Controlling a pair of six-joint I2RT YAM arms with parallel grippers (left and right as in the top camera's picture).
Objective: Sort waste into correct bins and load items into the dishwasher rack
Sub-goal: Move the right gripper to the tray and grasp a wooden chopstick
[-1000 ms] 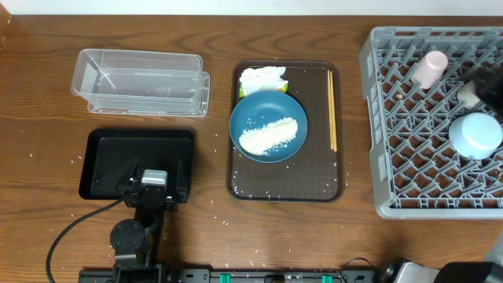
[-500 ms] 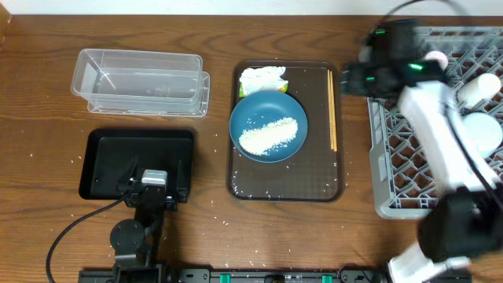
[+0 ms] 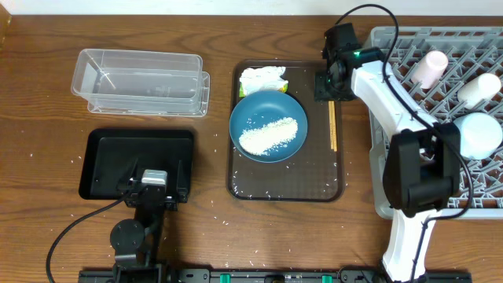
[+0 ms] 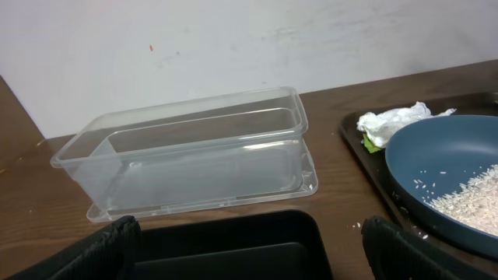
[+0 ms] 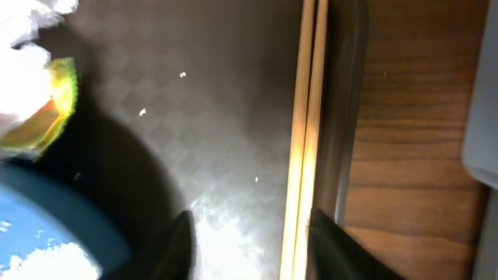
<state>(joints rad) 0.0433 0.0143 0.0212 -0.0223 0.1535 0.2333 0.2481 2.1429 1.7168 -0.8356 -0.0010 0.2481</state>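
Chopsticks (image 5: 306, 117) are seen between the wide-spread right gripper (image 5: 250, 247) jaws, close beside one; a stick could be pushed aside.

Overhead looks straight down; both wrist views share the plate (image 4: 443, 163).

Dark blue plate (image 3: 268, 127), white rice (image 3: 271, 135). White napkin (image 3: 262, 79), yellow-green wrapper (image 5: 54, 117). Dark brown serving tray (image 3: 287, 181), faint checker texture. Pale wood chopsticks (image 3: 332, 126). Light grey rack (image 3: 479, 185), lattice grid. Pink cup (image 3: 431, 67), white cup (image 3: 480, 87), light blue bowl (image 3: 479, 135). Black bin (image 3: 110, 153), clear tub (image 3: 141, 81). Brown wood-grain bench (image 3: 47, 102).
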